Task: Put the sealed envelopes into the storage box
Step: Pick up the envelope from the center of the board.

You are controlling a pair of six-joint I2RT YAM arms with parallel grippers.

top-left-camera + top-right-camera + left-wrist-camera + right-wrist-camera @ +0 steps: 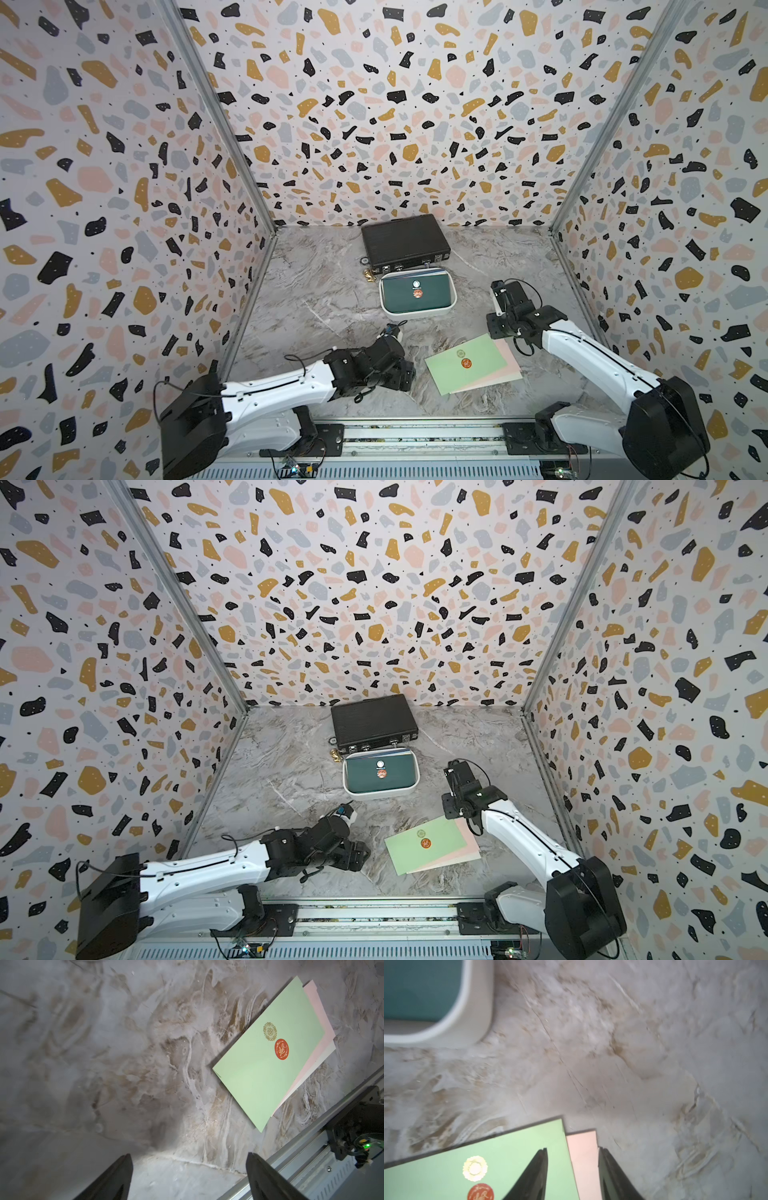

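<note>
The storage box (417,313) (380,793) is a white tub in front of the briefcase. A dark green sealed envelope (399,299) (415,987) lies on top of others inside it. Near the table's front, a light green envelope (457,374) (259,1076) with a red seal tops a pink one (509,353) (583,1157) and a cream one (320,1059). My right gripper (572,1148) hovers open above the far corner of this stack, one finger over green, the other past the pink edge. My left gripper (189,1155) is open over bare table, left of the stack.
A closed black briefcase (405,243) (374,723) stands against the back wall, touching the box. Small gold bits (368,274) lie at its left front corner. A metal rail (415,440) runs along the front edge. Patterned walls close in three sides.
</note>
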